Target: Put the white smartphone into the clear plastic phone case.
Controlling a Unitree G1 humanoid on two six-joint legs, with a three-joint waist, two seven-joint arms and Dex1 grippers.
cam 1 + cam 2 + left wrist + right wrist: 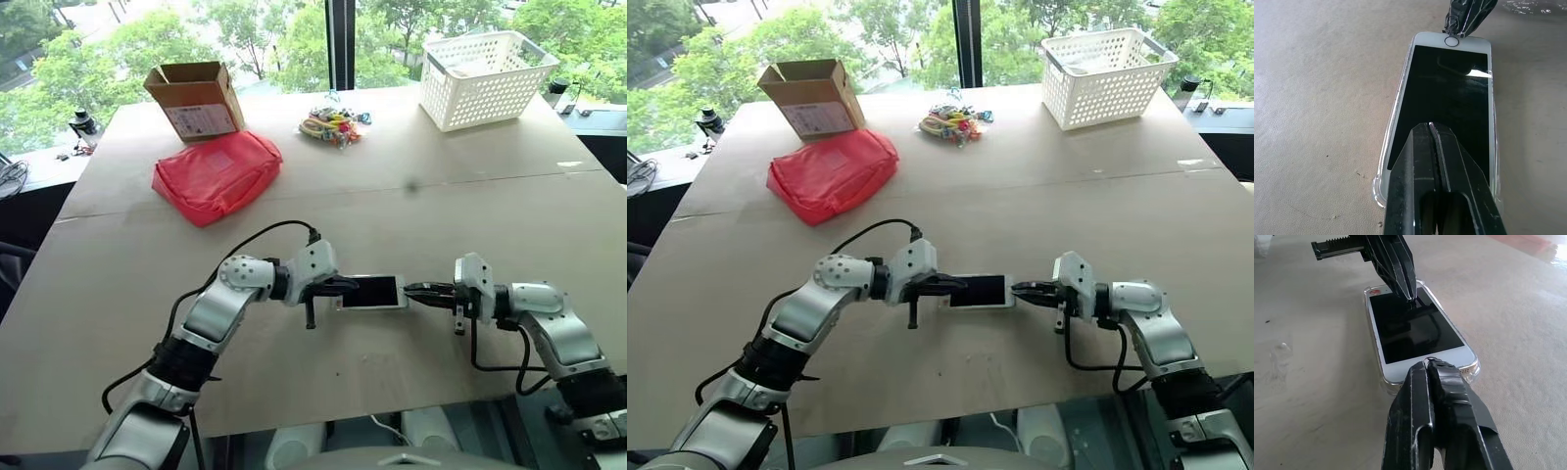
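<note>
The white smartphone (374, 292) lies screen up on the table between my two grippers. The clear plastic phone case (1382, 182) is under it, and its transparent rim and corners (1472, 373) show around the phone's edges. My left gripper (351, 285) is shut, with its closed tips (1429, 125) resting on the black screen near one end. My right gripper (409, 289) is also shut. Its tips (1428, 363) touch the white bezel at the home-button end. Neither gripper has the phone between its fingers.
At the far side of the table are an open cardboard box (194, 98), a red pouch (217, 174), a bundle of colourful small items (333, 125) and a white basket (485, 76). The table's front edge runs just below the arms.
</note>
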